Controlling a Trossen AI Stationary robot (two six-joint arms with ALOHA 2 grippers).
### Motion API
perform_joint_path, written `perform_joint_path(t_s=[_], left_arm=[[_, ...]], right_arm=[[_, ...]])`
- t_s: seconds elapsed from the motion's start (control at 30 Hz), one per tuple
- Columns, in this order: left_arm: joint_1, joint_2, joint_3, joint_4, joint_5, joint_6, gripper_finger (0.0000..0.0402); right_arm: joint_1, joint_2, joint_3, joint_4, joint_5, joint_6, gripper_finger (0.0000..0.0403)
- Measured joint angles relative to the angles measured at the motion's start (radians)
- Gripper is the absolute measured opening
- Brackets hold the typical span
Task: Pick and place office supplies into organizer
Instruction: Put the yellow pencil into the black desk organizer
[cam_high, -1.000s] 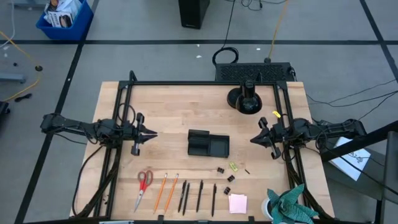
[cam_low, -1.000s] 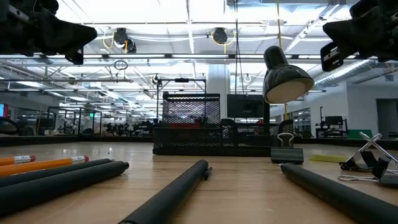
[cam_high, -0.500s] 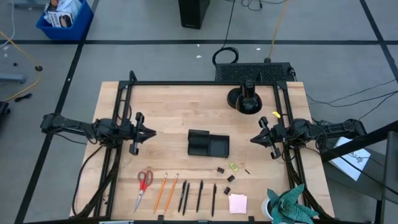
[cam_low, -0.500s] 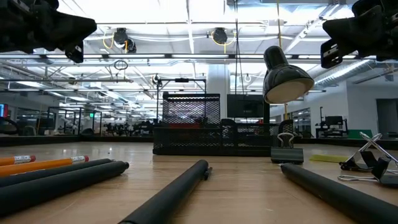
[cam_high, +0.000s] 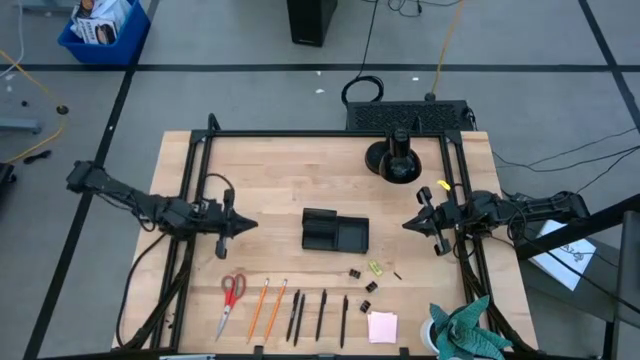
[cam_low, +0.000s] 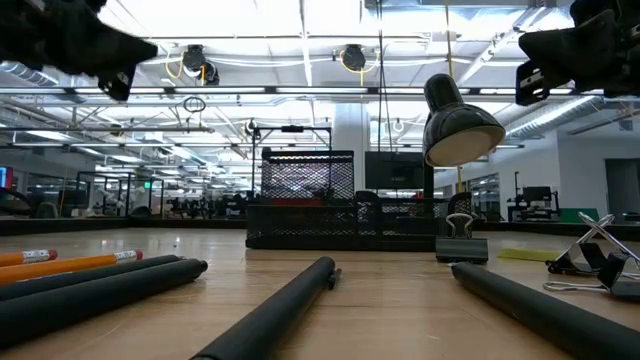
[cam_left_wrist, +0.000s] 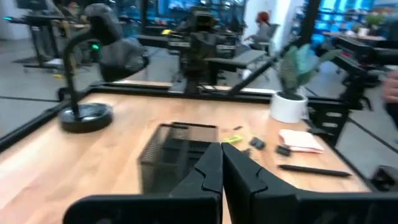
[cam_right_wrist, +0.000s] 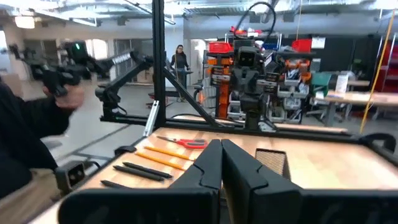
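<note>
The black organizer (cam_high: 335, 231) stands at the table's middle. Along the near edge lie red-handled scissors (cam_high: 232, 296), two orange pencils (cam_high: 266, 305), several black pens (cam_high: 320, 314) and a pink sticky-note pad (cam_high: 382, 326). Binder clips (cam_high: 354, 272) and a yellow-green piece (cam_high: 376, 267) lie right of the pens. My left gripper (cam_high: 250, 222) hovers shut, left of the organizer and pointing level at it; its fingers (cam_left_wrist: 211, 168) hold nothing. My right gripper (cam_high: 405, 224) hovers shut to the organizer's right, its fingers (cam_right_wrist: 211, 163) also holding nothing.
A black lamp with a round base (cam_high: 393, 160) stands at the far right of the table. A potted teal-green plant (cam_high: 468, 328) sits at the near right corner. Black frame rails (cam_high: 197, 180) run along both sides. A person (cam_right_wrist: 25, 124) shows beyond the table's left side.
My left arm has swung about its base, and its gripper has gone a little toward the table's near edge and toward the organizer. It now slants across the table instead of lying straight. The supplies and the organizer lie where they were.
</note>
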Motion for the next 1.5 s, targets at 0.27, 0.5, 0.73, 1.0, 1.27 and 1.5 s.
perform_joint_path(t_s=[0.27,0.5,0.73,1.0,1.27,1.5], left_arm=[[-0.18,0.183,0.128,-0.093,-0.15,-0.146,0.0003],[-0.326,0.356,0.186,-0.164,-0.33,-0.422,0.0004],[-0.415,0.545,0.296,-0.199,-0.45,-0.702,0.0005],[-0.462,0.8,0.568,-0.474,-0.499,-0.965,0.0005],[-0.461,1.006,0.856,-0.965,-0.315,-1.485,0.0005],[-0.43,1.151,0.97,-1.157,0.103,-1.751,0.0005]], right_arm=[[0.0,0.0,0.0,0.018,0.002,-0.032,0.0],[0.0,0.0,0.0,0.023,0.001,-0.037,0.0],[0.0,0.0,0.0,0.024,0.001,-0.142,0.0],[0.0,0.0,0.0,0.025,-0.002,-0.187,0.0],[0.0,0.0,0.0,0.015,-0.002,-0.118,0.0],[0.0,0.0,0.0,0.014,-0.002,-0.058,0.0]])
